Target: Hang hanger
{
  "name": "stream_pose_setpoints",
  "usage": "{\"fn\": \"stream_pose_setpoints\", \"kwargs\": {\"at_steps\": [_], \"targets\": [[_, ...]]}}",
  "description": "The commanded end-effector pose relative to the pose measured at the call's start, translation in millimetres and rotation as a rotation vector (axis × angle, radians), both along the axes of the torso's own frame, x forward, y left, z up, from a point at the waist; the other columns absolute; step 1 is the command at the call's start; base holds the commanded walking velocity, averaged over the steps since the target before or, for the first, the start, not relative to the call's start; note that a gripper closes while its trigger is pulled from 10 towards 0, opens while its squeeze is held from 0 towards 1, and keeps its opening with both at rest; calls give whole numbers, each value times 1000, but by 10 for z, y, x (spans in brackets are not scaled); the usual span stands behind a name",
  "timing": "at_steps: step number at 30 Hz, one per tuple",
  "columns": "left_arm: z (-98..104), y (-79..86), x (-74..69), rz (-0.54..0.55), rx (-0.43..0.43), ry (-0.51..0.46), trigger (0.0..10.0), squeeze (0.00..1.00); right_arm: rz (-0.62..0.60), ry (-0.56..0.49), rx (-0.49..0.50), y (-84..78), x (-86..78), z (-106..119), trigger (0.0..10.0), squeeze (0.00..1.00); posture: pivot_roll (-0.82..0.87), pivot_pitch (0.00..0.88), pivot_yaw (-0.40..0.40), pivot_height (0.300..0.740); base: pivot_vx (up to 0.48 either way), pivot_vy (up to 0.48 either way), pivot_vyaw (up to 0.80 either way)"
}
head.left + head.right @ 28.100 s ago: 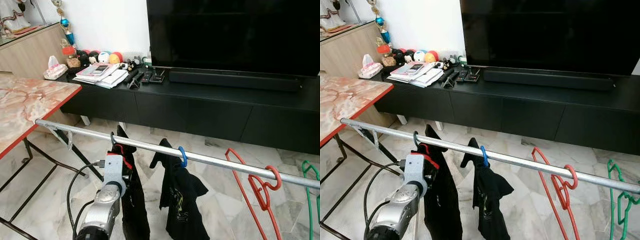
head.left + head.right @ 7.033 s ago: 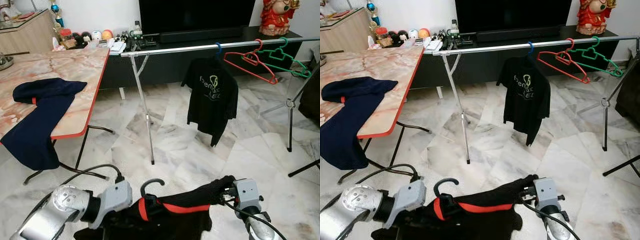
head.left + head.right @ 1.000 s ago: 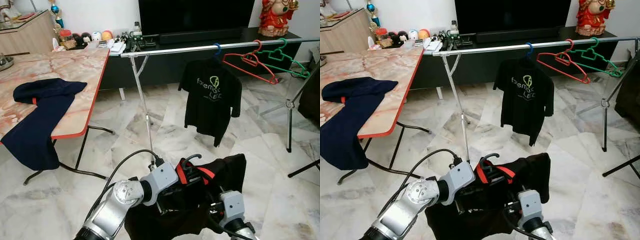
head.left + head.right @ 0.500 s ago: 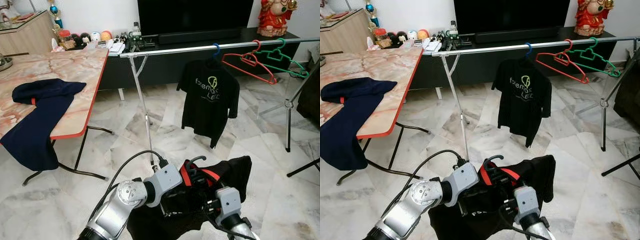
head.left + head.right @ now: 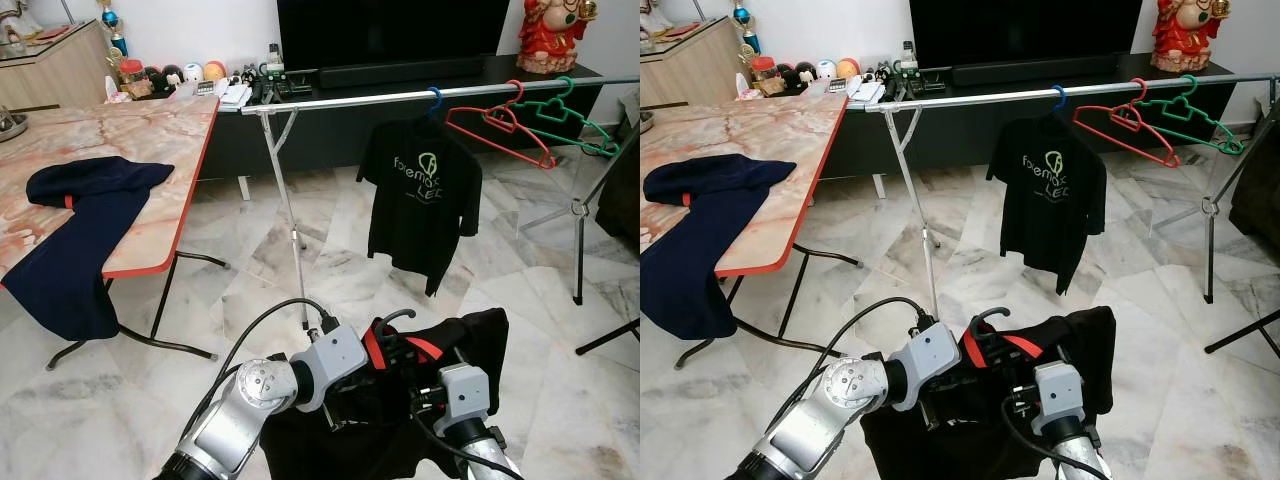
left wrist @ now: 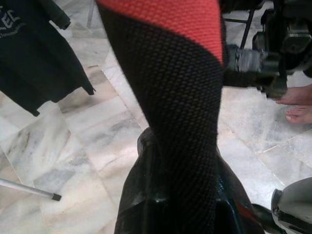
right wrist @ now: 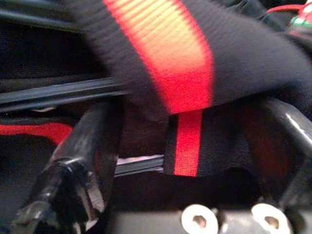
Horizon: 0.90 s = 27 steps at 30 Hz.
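Here, well short of the steel rail (image 5: 400,96), the left pincer holds a black garment with red trim (image 5: 470,350) on a dark hanger (image 5: 392,318), low over the marble floor. The left pincer (image 6: 175,204) is clamped on the fabric, its fingers mostly buried under the cloth. The right pincer (image 7: 161,156) is pressed into blurred folds, its fingers open. The hanger's shoulders are partly hidden inside the garment. A black T-shirt (image 5: 420,200) hangs from the rail.
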State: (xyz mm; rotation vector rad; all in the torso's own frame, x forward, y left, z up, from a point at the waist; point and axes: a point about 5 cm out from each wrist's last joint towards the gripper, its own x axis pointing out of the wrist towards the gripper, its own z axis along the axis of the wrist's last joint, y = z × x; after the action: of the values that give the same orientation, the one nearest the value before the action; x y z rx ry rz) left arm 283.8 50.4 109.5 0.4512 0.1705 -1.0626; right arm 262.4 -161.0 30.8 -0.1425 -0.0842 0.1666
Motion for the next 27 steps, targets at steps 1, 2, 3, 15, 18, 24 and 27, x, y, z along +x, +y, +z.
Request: {"fn": "stream_pose_setpoints", "kwargs": {"at_steps": [1, 2, 3, 15, 18, 24, 27], "targets": [[26, 14, 30, 4, 5, -28, 10000, 0, -48, -27, -8, -63, 17, 33, 10000, 0, -22, 62, 59, 740, 0, 0, 0], [24, 17, 32, 6, 5, -29, 10000, 0, -62, -28, -10, -86, 14, 30, 10000, 0, -22, 62, 58, 740, 0, 0, 0], [24, 19, 33, 7, 6, -29, 10000, 0, -70, -29, -11, -99, 12, 28, 10000, 0, -22, 62, 58, 740, 0, 0, 0], [2, 37, 38, 14, 13, -32, 10000, 0, -159, -24, -56, -199, -94, -54, 10000, 0, -25, 54, 57, 740, 0, 0, 0], [-4, 38, 34, 14, 17, -35, 10000, 0, -232, -64, -86, -245, -121, -30, 10000, 0, -26, 50, 57, 740, 0, 0, 0], [-18, 52, 31, 15, 23, -35, 10000, 0, -280, -113, -105, -294, -138, 41, 10000, 0, -29, 46, 56, 740, 0, 0, 0], [-18, 50, 33, 15, 25, -37, 10000, 0, -279, -125, -111, -282, -141, 61, 10000, 0, -27, 46, 56, 740, 0, 0, 0]]}}
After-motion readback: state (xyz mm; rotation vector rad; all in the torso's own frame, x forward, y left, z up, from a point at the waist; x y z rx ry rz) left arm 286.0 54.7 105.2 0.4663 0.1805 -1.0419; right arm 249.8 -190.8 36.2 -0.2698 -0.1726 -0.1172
